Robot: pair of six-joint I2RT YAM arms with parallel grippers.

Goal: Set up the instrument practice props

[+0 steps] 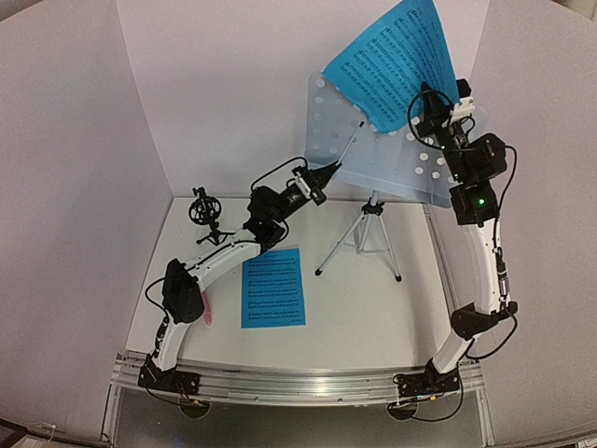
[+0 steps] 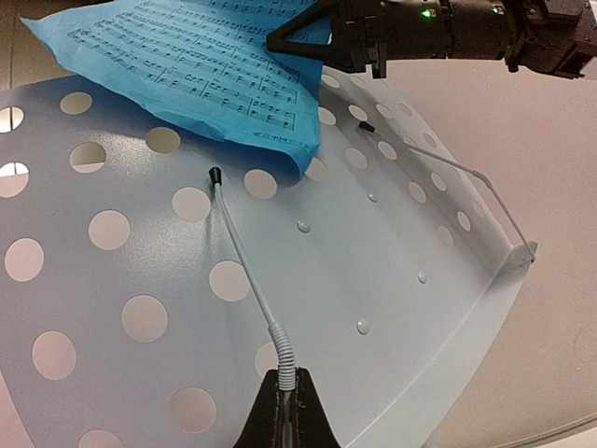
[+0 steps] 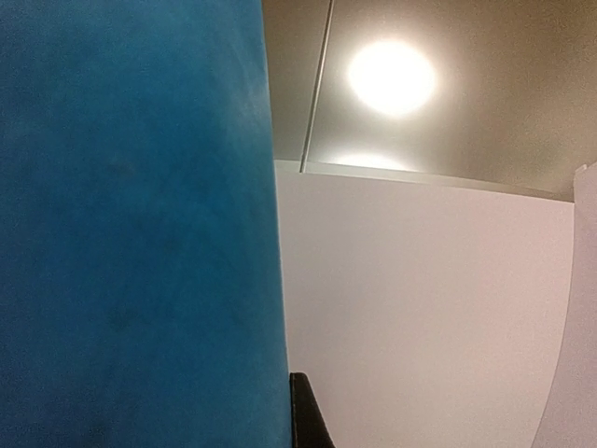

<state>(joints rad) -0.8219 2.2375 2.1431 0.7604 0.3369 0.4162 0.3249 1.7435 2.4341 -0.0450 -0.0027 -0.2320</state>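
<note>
Microphone (image 1: 207, 315), pink, shows only as a sliver behind the left arm. Two blue sheet-music pages: a flat page (image 1: 273, 287) lies on the table (image 1: 373, 308), and a held page (image 1: 396, 56) is pinched in the closed right gripper (image 2: 284, 37) over the single music stand (image 1: 392, 163). The left gripper (image 2: 283, 397) clamps the stand's wire page holder (image 2: 238, 252). One black mic holder (image 1: 205, 213) stands far left.

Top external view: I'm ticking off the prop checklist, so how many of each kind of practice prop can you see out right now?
Blue sheet-music pages: 2
Music stand: 1
Black tripod mic holder: 1
Pink microphone: 1 (mostly hidden)
Total: 5
</note>
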